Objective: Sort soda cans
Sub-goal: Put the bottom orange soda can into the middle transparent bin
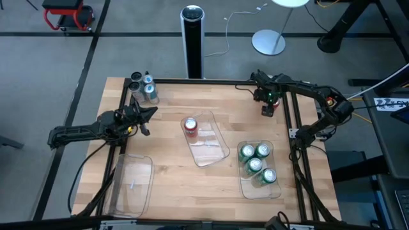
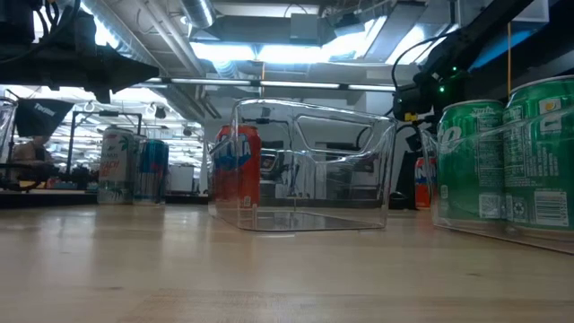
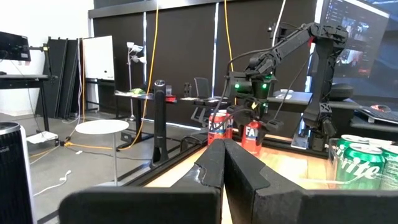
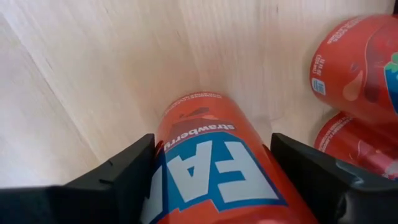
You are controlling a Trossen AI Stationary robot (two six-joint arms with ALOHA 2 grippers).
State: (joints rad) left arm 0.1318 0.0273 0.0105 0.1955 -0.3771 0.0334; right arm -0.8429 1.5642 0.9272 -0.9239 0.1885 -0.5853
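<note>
My right gripper (image 1: 267, 106) hangs over the table's far right, pointing down, shut on an upright red-and-white soda can (image 4: 211, 155). Two more red cans (image 4: 357, 68) stand close beside it. One red can (image 1: 190, 126) stands in the middle clear tray (image 1: 217, 150). Several green cans (image 1: 255, 163) fill the right tray (image 1: 243, 185). Silver-and-blue cans (image 1: 144, 88) stand at the far left corner. My left gripper (image 1: 151, 115) waits shut and empty, level above the table's left side. My right gripper pinches the red can's side wall (image 4: 180, 162) between its two fingers (image 4: 118, 174), one on each side. The fingers come from above, pointing down along the can. The can stands upright with its base (image 4: 199, 98) on the wood.
A clear tray (image 1: 131, 185) with nothing in it lies at the near left. A tall black-and-silver cylinder (image 1: 192, 38) stands on the floor beyond the far edge. Black frame rails (image 1: 291, 128) run along the table's sides. Bare wood lies between the trays.
</note>
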